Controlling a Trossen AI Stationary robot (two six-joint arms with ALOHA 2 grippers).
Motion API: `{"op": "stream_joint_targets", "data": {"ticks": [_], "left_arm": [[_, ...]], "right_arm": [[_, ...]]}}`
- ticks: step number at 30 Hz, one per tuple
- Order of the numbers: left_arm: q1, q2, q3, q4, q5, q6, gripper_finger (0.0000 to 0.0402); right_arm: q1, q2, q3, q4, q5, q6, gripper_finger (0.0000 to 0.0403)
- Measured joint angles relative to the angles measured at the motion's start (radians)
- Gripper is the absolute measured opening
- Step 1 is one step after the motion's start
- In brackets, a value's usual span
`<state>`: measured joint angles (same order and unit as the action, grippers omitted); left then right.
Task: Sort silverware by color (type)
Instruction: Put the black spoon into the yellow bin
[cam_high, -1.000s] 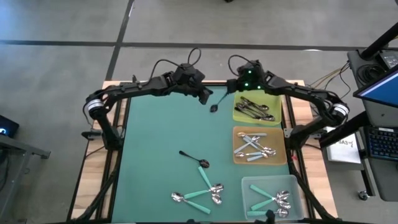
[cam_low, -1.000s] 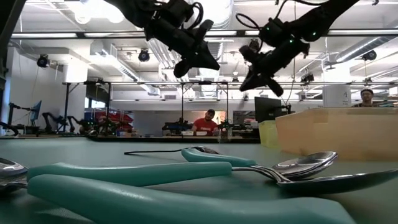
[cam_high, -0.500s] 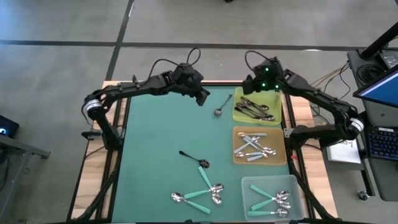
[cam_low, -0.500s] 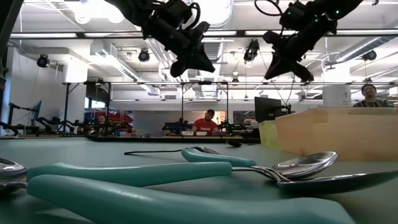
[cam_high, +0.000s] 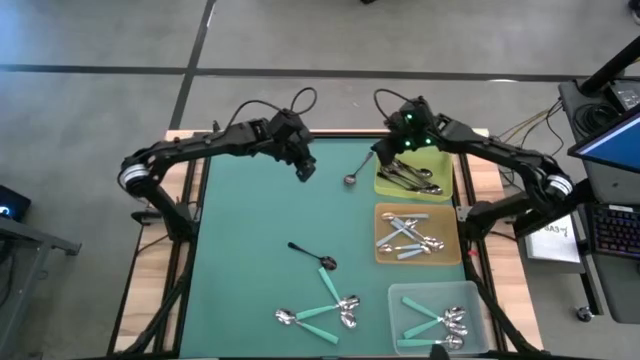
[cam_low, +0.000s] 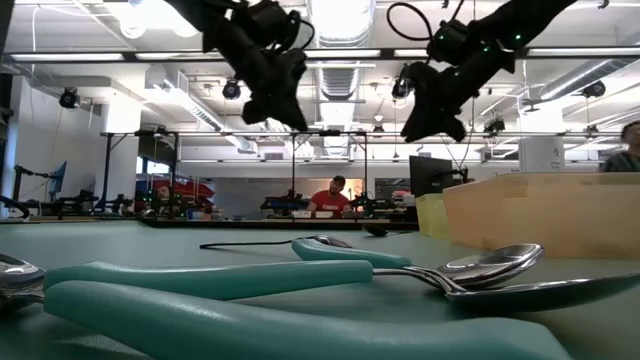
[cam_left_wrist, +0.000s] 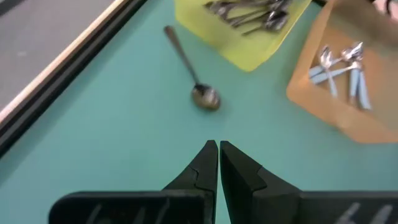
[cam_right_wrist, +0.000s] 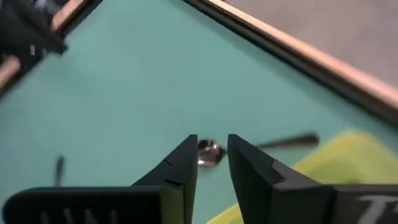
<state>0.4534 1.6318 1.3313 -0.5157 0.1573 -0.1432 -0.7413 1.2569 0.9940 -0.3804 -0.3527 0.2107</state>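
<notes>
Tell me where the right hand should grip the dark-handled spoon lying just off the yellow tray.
Probably mid-handle. The spoon lies flat on the mat, bowl away from the yellow tray, its thin handle slanting back toward it. The right hand, slightly open, hovers nearby; coming straight down with fingers across the handle avoids the tray wall.

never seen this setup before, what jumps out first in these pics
Three trays line the table's right side: the yellow tray, orange tray and clear tray, each holding spoons. One silver spoon lies loose beside the yellow tray, the right tool hovering over it, slightly open. The left tool hangs shut nearby.
</notes>
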Motion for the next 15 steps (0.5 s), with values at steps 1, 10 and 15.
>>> {"op": "stream_joint_targets", "data": {"ticks": [1, 10, 15], "left_arm": [[0.000, -0.014, -0.022, 0.003, -0.008, -0.009, 0.0000], [0.000, -0.206, -0.263, 0.055, -0.125, -0.158, 0.0000], [-0.003, -0.354, -0.409, 0.107, -0.151, -0.281, 0.0000]], "right_arm": [[0.006, 0.014, 0.010, 0.005, 0.000, -0.066, 0.0086], [0.071, 0.223, 0.155, -0.028, 0.015, -0.650, 0.0086], [0.089, 0.374, 0.266, -0.178, 0.076, -0.793, 0.0084]]}}
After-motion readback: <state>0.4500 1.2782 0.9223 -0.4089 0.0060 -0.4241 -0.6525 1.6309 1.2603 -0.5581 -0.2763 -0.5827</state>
